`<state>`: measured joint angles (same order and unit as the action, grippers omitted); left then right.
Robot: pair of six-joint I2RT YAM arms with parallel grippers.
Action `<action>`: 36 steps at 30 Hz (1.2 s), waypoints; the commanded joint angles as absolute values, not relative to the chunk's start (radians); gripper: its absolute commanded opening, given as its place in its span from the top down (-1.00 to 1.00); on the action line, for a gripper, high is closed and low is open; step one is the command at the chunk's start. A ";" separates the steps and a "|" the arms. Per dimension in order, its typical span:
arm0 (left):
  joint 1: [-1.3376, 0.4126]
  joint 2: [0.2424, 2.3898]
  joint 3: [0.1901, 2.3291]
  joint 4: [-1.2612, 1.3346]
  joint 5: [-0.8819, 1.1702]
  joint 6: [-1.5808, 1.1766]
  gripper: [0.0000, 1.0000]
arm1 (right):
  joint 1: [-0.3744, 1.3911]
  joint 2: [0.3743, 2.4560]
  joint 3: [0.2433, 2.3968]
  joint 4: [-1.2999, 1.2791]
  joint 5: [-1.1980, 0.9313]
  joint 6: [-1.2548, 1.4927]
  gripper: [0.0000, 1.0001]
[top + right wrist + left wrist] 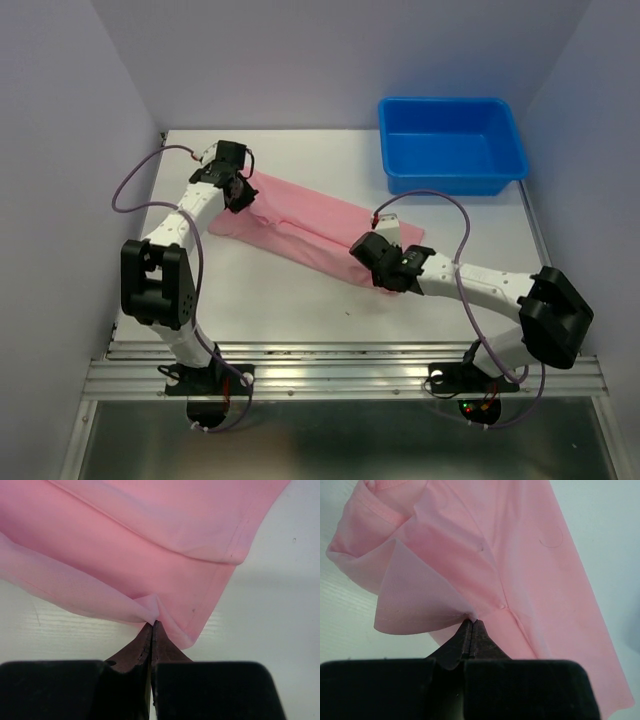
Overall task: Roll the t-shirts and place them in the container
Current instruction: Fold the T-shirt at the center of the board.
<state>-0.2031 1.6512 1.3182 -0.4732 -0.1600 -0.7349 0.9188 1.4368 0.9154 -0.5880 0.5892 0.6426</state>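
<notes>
Presently on the white tabletop (270,305):

Item 1. Light pink t-shirt of thin soft fabric (300,225), plain. It is folded into a long narrow band and lies flat, running aslant from the far left of the table toward the near right. It is not yet rolled. Layered edges and a stitched hem show in both wrist views (520,555) (150,545).

Item 2. Left gripper (240,198), black, two-fingered. It is at the far-left end of the band, jaws pressed fully together on a small pinch of pink cloth (471,622). The fabric beside the pinch lifts into a loose flap.

Item 3. Right gripper (378,268), same make. It is at the near-right end of the band, jaws likewise closed tight, nipping a fold of the cloth close to its corner (151,623) (the hem runs off just to the right of the pinch).

Item 4. Blue rectangular plastic bin (450,183), open-topped. It stands at the far right of the table, apart from the shirt.

Item 5. Purple cables (125,190), one looped along each white arm.
</notes>
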 commanded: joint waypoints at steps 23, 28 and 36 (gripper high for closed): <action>-0.278 1.867 1.539 -0.485 -0.272 -0.635 1.00 | 0.830 1.546 0.922 -0.448 0.528 0.542 0.99; -0.296 1.898 1.562 -0.477 -0.298 -0.623 1.00 | 0.808 1.542 0.917 -0.448 0.545 0.526 0.99; -0.331 1.866 1.595 -0.465 -0.342 -0.561 -0.09 | 0.724 1.459 0.887 -0.472 0.557 0.518 0.37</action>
<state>-0.3168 1.9167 1.5394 -0.4770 -0.2901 -0.6060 0.7620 1.5269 0.8986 -0.4828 0.5270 0.5259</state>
